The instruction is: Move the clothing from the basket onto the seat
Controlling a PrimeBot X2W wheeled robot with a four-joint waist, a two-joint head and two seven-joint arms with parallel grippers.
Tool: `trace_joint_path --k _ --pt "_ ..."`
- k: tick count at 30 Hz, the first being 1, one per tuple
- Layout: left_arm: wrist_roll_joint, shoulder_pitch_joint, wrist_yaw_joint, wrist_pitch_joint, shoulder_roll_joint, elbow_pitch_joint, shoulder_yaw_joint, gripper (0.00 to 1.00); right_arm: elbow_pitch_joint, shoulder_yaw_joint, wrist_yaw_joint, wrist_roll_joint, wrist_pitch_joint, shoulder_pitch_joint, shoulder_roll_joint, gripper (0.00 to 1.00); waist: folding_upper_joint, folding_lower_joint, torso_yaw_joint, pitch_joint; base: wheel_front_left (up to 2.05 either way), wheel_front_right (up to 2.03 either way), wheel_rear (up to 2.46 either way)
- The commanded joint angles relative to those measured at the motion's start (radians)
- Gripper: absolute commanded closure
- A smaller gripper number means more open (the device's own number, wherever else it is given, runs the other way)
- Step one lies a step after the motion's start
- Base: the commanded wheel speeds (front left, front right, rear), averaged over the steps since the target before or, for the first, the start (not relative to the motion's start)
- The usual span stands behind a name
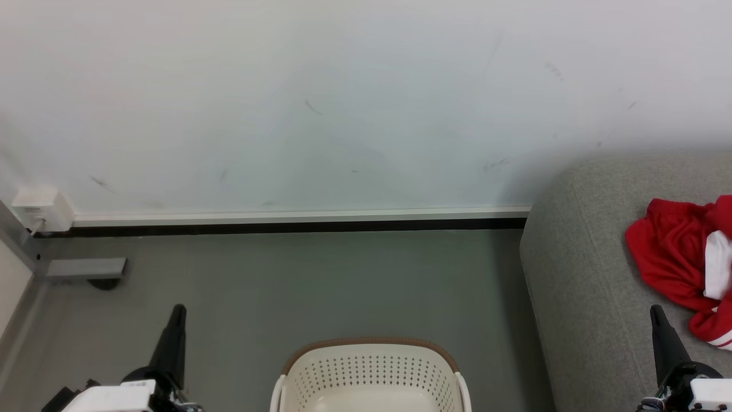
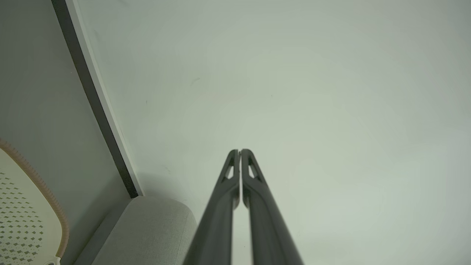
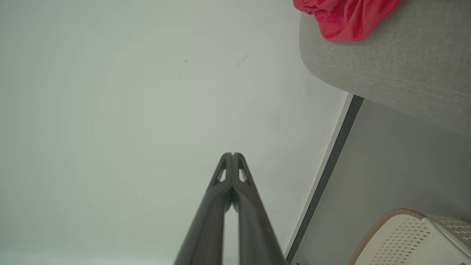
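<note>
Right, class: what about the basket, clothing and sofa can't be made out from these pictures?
Basket: head view's bottom edge cuts off its floor, so leftover garments can't be ruled out.
Clothing: cropped by head view's right edge; garment count unclear.
Sofa: runs past the same edge; extent unseen.

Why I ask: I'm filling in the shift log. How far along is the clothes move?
Done: red clothing lies on the sofa. In hand: nothing; the left gripper and right gripper are both shut and empty. Left: possibly nothing. The visible part of the basket looks bare, but its floor is cut off, so I cannot be sure.
</note>
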Motion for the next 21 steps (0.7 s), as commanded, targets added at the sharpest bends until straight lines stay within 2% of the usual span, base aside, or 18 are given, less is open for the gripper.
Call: trace_joint_path --k 1,21 --pt "-0.014 -0.007 -0.005 0.004 0.007 -0.003 0.001 1.00 -0.005 -0.005 0.001 0.000 0.001 -0.012 0.002 1.00 0.0000 0.0000 0.000 0.000 0.00 0.00 0.00" --pt "-0.014 -0.007 -0.005 0.004 0.007 -0.003 0.001 1.00 -0.005 -0.006 0.001 -0.001 0.002 -0.012 0.002 1.00 0.0000 0.0000 0.000 0.000 0.00 0.00 0.00"
